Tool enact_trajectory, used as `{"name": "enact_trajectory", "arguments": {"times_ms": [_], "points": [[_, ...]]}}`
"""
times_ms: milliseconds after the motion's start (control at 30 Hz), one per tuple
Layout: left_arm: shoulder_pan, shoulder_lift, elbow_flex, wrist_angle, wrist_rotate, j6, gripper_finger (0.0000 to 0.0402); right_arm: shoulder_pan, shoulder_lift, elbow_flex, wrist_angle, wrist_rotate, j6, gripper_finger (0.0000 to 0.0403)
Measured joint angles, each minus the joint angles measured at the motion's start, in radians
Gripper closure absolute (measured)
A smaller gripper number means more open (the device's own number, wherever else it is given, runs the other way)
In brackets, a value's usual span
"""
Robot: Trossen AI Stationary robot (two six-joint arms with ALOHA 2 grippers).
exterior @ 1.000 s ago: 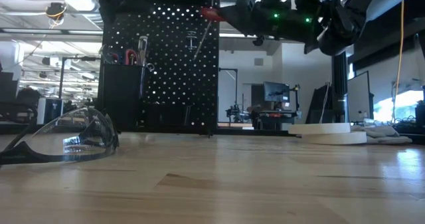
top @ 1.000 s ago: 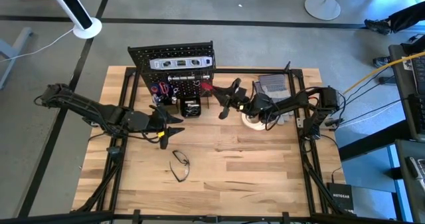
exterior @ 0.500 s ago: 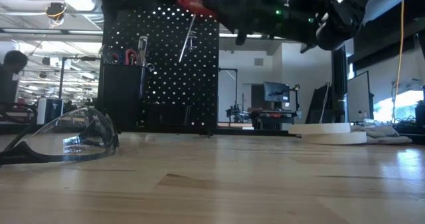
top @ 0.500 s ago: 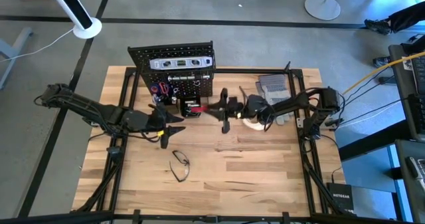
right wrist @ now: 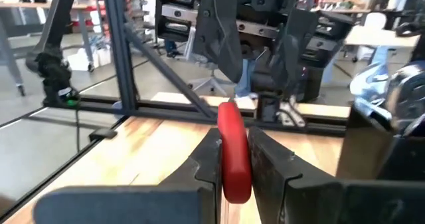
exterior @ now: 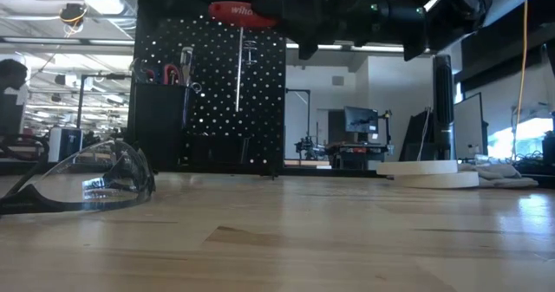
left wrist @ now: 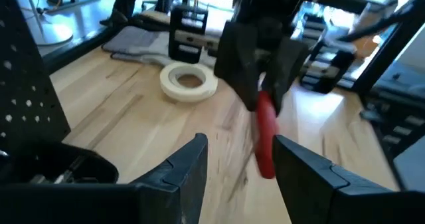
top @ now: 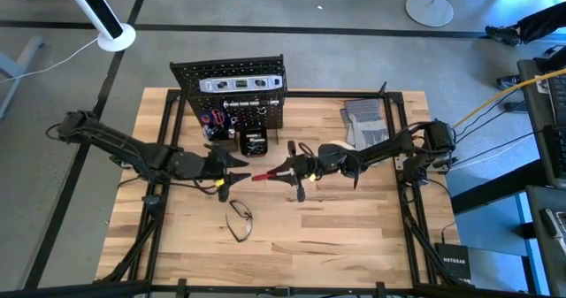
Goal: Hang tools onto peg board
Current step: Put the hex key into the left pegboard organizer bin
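Observation:
My right gripper (top: 292, 169) is over the table's middle, shut on a red T-handle tool (top: 265, 174) whose thin steel shaft (exterior: 239, 67) hangs down. My left gripper (top: 234, 169) faces it from the left, open. In the left wrist view the red handle (left wrist: 265, 139) shows just beyond that gripper's spread fingers (left wrist: 239, 143), apart from them. The black peg board (top: 230, 95) stands at the far side with a silver level (top: 240, 84) on it. Safety glasses (top: 239, 218) lie on the table nearer me. A white tape roll (left wrist: 189, 82) lies flat. My right gripper pinches the tool's red handle (right wrist: 232, 147) between its two fingers, near one end. The fingers come level from the table's right and lie along the handle. The handle's free end (top: 257, 176) sticks out toward my left gripper. The tool is lifted clear and its shaft hangs straight down.
Grey gloves (top: 363, 117) lie at the far right by the frame. Small bins (top: 252, 141) with red-handled tools sit on the peg board's front. Black frame bars (top: 389, 112) run along the table's edges. Bare wood (top: 336, 236) fills the near half.
My right gripper has carried the red-handled tool from beside the peg board toward the near edge and the left, up to my left gripper. The tool has turned: its shaft, slanted before, now hangs straight down.

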Motion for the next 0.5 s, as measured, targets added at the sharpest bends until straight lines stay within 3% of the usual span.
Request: {"name": "enact_trajectory", "arguments": {"times_ms": [200, 500], "points": [[-0.001, 0.061, 0.000, 0.031, 0.016, -0.001, 0.0247, 0.017, 0.000, 0.000, -0.057, 0.018, -0.006, 0.0349], [-0.001, 0.043, 0.000, 0.049, 0.118, -0.019, 0.0247, 0.033, 0.000, 0.000, -0.076, 0.052, -0.007, 0.0349]]}}
